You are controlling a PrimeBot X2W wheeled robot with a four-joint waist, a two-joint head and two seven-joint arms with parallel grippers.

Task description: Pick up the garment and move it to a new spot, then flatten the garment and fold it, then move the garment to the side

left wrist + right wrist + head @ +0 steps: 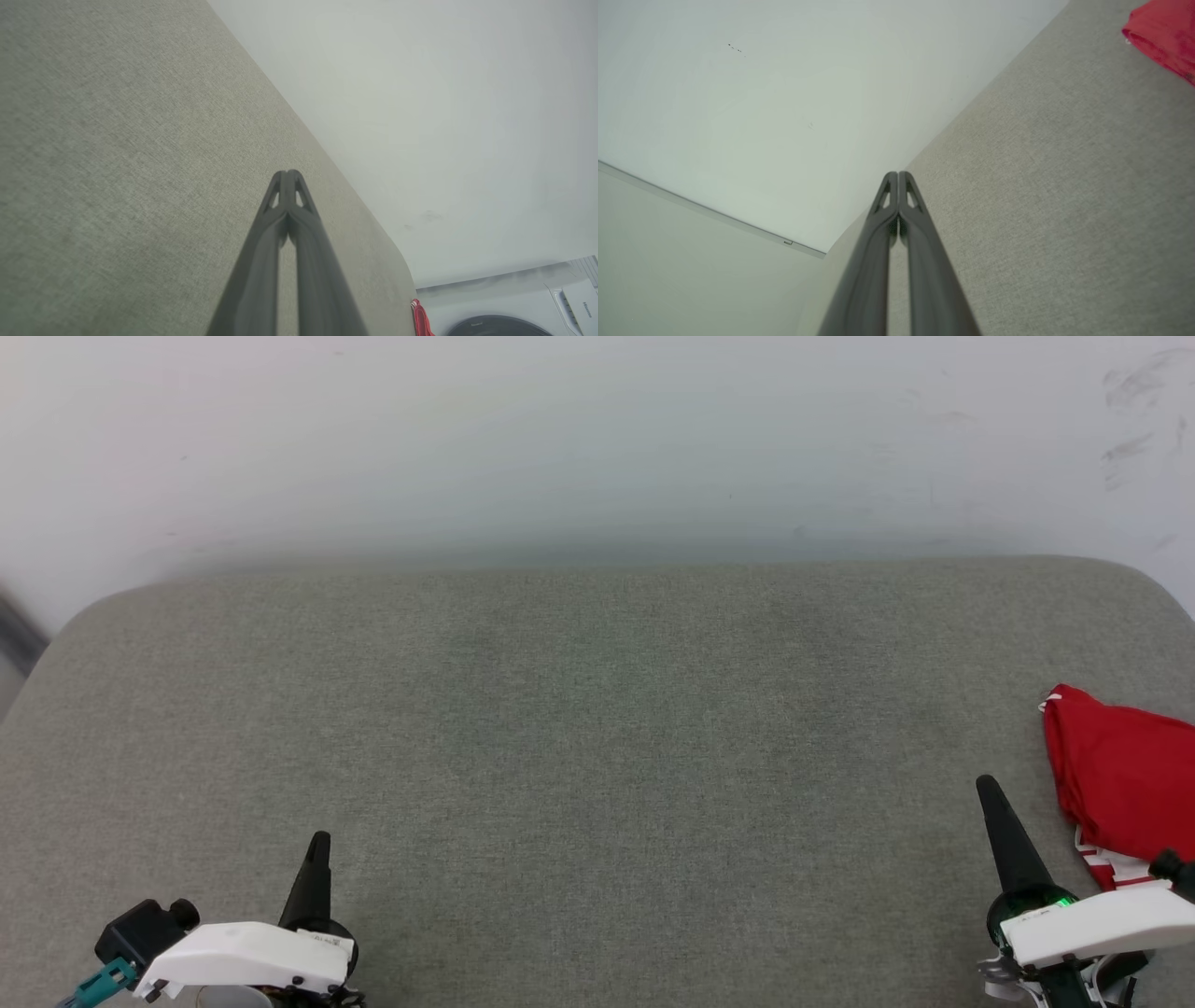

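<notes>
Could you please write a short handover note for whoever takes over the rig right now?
Left gripper: shut, empty, at the near left of the grey cushion.
Right gripper: shut, empty, at the near right, fingers just left of the garment and apart from it.
Garment: red, at the cushion's right edge, partly cut off in the head view.
Done: unclear; the views don't settle whether it has been folded and set aside yet.
Left: unclear too; check how much, if any, of the pick-up, flattening, folding and setting aside remains.

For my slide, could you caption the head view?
Left gripper and right gripper shut; red-and-white garment on grey fabric surface.
</notes>
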